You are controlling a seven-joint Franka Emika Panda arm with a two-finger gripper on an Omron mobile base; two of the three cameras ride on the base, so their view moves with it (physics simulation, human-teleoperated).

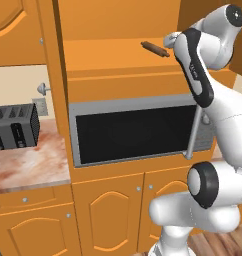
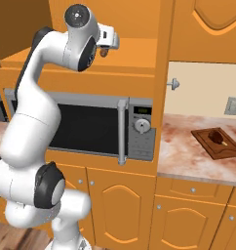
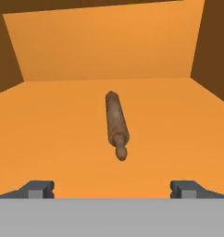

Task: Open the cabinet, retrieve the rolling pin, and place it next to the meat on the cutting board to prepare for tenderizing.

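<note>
All three views are bright, with flat, even rendered light and no visible lamp. Shadows are faint: the rolling pin point(image 3: 116, 124) casts almost none on the shelf in the hand view, where the cabinet point(image 3: 104, 51) side walls at left and right turn dark brown. The microwave point(image 1: 133, 131) glass stays matte black without glare. Edges look slightly soft and pixelated throughout; nothing shows motion blur or bending near the frame borders.

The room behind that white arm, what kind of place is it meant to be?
A kitchen, computer-rendered by the look of it. A built-in microwave sits among orange cabinets, a toaster stands on a marble counter, and a cutting board carries a piece of meat.
</note>
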